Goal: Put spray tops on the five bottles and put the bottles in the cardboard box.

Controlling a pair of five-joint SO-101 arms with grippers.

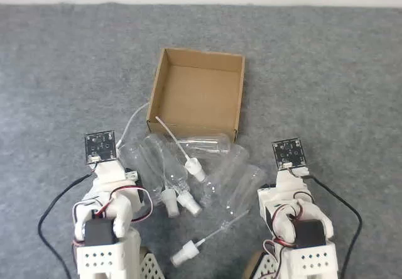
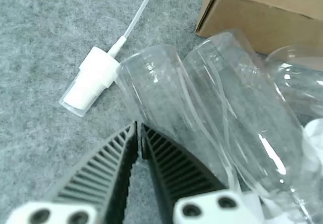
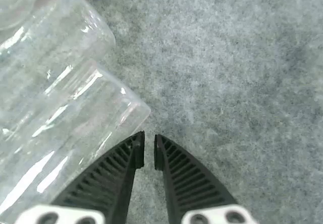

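Partly overlapping, clear bottles (image 1: 207, 144) blur together beside the cardboard box (image 1: 202, 53).

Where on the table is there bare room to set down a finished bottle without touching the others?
The grey mat is bare left of the cardboard box, right of it and behind it; the box floor is bare too. It is crowded in front of the box, where the bottles and spray tops lie packed together.
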